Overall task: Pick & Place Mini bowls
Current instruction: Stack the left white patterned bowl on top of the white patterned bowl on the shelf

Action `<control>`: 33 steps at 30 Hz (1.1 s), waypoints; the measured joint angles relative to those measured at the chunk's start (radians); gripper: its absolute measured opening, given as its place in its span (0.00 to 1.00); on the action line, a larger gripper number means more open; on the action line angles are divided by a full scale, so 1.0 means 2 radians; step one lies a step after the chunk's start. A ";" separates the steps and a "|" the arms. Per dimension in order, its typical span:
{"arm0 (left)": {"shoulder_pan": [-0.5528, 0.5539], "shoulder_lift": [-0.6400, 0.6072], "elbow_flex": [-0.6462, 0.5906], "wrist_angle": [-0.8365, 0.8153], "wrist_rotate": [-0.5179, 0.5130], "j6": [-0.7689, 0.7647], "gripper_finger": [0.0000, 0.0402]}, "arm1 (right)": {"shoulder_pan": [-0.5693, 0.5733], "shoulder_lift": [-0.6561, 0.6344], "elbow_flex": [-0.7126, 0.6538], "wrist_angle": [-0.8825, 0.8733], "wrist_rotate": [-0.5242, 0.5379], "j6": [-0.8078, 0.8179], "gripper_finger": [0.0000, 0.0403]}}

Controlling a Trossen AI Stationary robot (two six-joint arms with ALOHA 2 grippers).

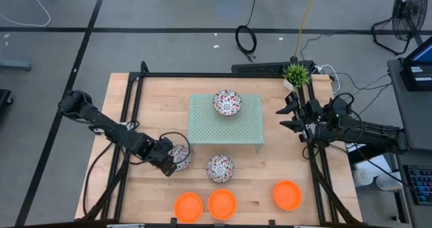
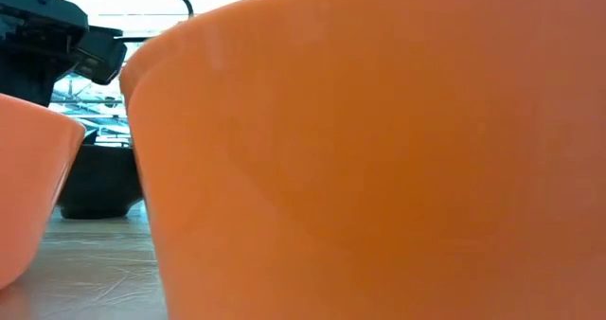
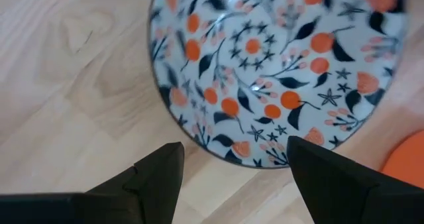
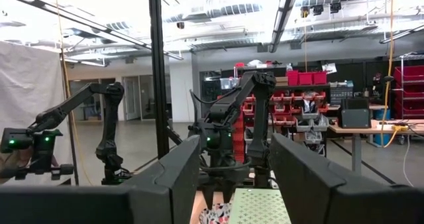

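High view: 3 orange bowls (image 1: 222,203) along near edge. Left gripper (image 1: 171,158) over a floral bowl (image 1: 181,156), fingers (image 3: 156,177) spread wide, holding nothing. 2nd floral bowl (image 1: 220,168) centre, 3rd (image 1: 227,102) on green rack (image 1: 226,130). Right gripper (image 1: 291,117) far right, open, empty.

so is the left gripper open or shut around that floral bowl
Open. In the left wrist view the left gripper has its two fingers spread apart at the rim of the floral bowl, not yet clamped on it.
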 joint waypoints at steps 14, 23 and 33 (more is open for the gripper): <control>0.003 0.003 0.000 -0.019 -0.068 -0.026 0.67 | 0.000 0.000 0.000 -0.001 0.000 0.000 0.42; 0.005 0.047 0.000 0.031 -0.025 0.048 0.67 | 0.000 0.000 0.000 0.001 0.000 -0.001 0.42; 0.000 0.047 0.000 0.040 0.077 0.038 0.67 | 0.000 0.000 0.000 0.001 0.000 0.000 0.42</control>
